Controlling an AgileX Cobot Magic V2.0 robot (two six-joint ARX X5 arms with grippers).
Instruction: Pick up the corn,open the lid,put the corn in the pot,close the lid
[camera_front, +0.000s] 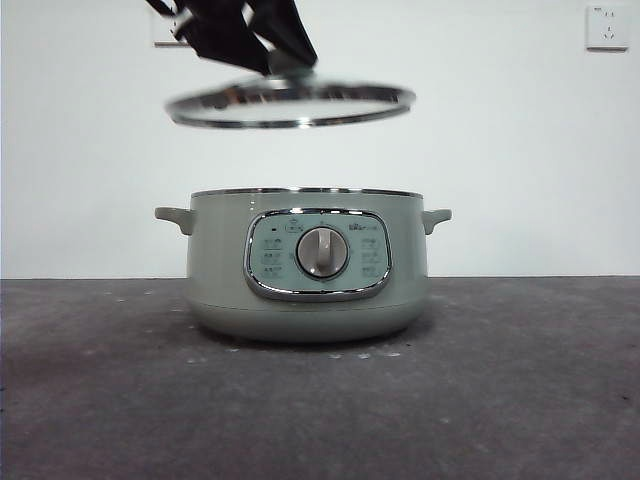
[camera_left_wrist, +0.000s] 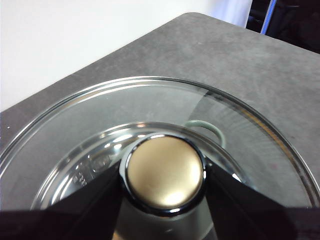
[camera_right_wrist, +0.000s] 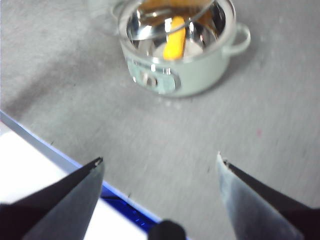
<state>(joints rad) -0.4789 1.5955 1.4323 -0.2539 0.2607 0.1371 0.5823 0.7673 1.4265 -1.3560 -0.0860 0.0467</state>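
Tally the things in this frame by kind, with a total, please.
Pot: 1
Lid, held above the pot by the left gripper: 1
Corn, inside the pot: 1
Wall sockets: 2
Total: 5

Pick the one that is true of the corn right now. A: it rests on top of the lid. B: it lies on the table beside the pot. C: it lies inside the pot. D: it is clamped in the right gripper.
C: the right wrist view shows the corn lying inside the open pot, while the left gripper holds the lid up above the pot and the right gripper is open with nothing in it.
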